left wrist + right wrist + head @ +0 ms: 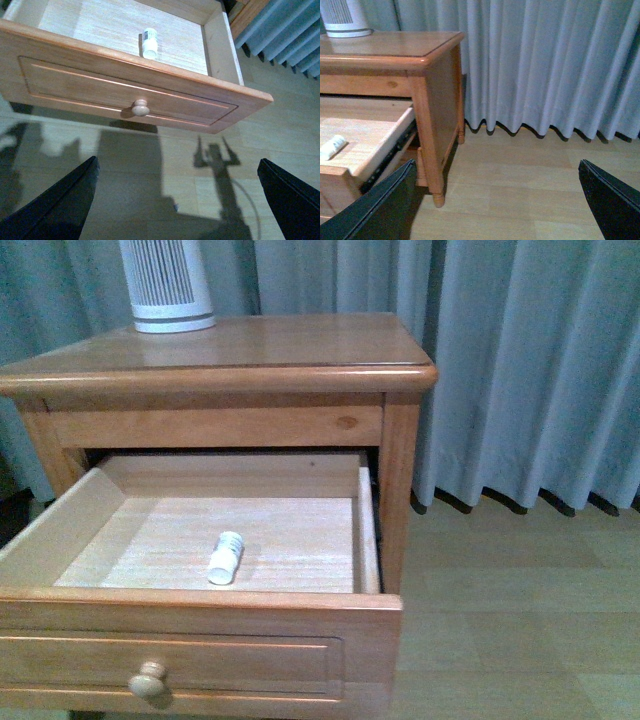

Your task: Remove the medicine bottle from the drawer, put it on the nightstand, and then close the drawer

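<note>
Left gripper [177, 160], seen from my left wrist camera: both dark fingers [65, 210] spread wide apart, one at each lower corner, tips pointing up into the frame. Right gripper [496, 161], from my right wrist camera: dark fingers [612, 202] in the same wide spread, tips level.

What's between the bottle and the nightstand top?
Nothing covers the medicine bottle in the open drawer. Only the nightstand's overhanging front edge lies on the way up; a white ribbed cylinder stands at the top's back left.

Medicine bottle [332, 147] lying in open drawer [375, 132] (claw [496, 162] spread wide); curtain [545, 65] behind nightstand [435, 100].
</note>
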You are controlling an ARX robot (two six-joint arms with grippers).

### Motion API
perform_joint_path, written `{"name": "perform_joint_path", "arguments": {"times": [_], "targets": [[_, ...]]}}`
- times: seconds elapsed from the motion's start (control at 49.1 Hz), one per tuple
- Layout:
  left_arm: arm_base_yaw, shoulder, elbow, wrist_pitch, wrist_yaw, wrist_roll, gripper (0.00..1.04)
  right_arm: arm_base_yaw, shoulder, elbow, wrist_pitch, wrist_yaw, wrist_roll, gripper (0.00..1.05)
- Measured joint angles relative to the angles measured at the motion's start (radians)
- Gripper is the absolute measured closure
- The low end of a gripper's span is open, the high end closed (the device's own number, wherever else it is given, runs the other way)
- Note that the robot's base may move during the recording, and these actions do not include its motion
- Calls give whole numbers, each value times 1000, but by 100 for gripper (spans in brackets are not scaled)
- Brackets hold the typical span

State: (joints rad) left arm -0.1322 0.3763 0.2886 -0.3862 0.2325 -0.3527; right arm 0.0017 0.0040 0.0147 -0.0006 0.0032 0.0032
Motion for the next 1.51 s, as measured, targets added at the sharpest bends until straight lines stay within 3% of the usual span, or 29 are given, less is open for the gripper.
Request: {"name": "perform_joint_path", "arguments": {"times": [0.163,0.224,0.285,0.346,0.529,0.713,1.059,1.201,1.323,1.507], "targets": [[68,-68,40,-46,56,14,7,0,-1,0,0,-3,0,7],[72,-117,0,100,-80,89,15,0,0,0,0,-3,0,7],[109,-193,-56,258,-191,191,25,0,0,0,0,-4,0,7],[126,-223,-76,328,-237,245,34,0,0,0,0,-3,0,7],[130,-251,-137,350,-234,319,62,0,0,0,0,-3,0,7],[129,-285,-181,364,-237,335,101,-1,0,0,0,-12,0,7],[129,-327,-231,375,-233,339,101,-1,0,0,0,-7,0,7],[129,-365,-273,381,-233,340,101,-132,225,130,-212,-266,190,7],[129,-368,-280,381,-233,341,101,-220,483,278,-104,-336,261,7],[129,-370,-280,381,-233,341,101,-227,832,531,59,-318,227,7]]}}
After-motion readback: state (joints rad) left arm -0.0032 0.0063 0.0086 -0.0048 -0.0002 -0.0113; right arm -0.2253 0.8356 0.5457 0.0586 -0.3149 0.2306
